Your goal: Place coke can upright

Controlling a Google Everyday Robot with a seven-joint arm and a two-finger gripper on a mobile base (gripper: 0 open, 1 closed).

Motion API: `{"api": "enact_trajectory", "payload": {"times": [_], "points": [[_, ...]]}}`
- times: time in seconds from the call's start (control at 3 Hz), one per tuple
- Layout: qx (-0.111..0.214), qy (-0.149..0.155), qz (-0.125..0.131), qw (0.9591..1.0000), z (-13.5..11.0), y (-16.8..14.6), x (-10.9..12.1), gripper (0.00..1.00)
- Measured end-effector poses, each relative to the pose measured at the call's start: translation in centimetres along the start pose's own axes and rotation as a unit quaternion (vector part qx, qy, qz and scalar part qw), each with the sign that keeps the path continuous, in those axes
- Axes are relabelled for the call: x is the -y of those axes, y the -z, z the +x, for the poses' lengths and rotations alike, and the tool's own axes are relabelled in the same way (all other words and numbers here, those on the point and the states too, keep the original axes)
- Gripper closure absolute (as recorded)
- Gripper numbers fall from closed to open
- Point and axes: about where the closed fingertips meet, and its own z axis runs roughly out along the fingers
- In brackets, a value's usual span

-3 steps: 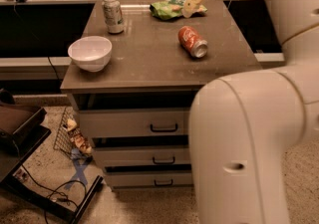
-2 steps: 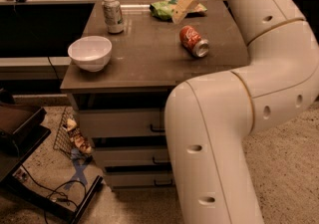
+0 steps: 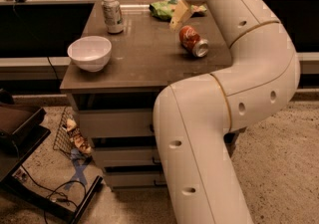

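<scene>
— Gripper (image 3: 178,15), a pale wedge at the end of the white arm, hangs over the far side of the grey-brown cabinet top (image 3: 144,66). How wide it stands cannot be told from the camera view, though it seems to carry nothing.

— And the small red-orange coke can (image 3: 193,42)?

— It lies on its side on the top, just below and in front of the gripper and apart from it, silver end toward the front right.

— So the robot's step is the approach.

— Yes. It should descend across the can's round body near the middle, not along its length, so the can cannot roll. Then it should tip the can onto its base, clear of the crumpled green bag (image 3: 167,9) behind.
</scene>
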Motion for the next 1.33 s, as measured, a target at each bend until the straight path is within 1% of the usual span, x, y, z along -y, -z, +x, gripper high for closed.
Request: {"api": "enact_trajectory", "payload": {"times": [0.33, 0.67, 1.0, 1.33], "points": [[-0.016, 0.001, 0.01, 0.9998, 0.2, -0.8, -0.2, 0.0], [-0.04, 0.031, -0.001, 0.9987, 0.2, -2.8, -1.8, 0.0], [-0.054, 0.049, -0.011, 0.9973, 0.3, -4.2, -2.8, 0.0], [-0.072, 0.059, -0.01, 0.9956, 0.7, -5.3, -3.1, 0.0]]}}
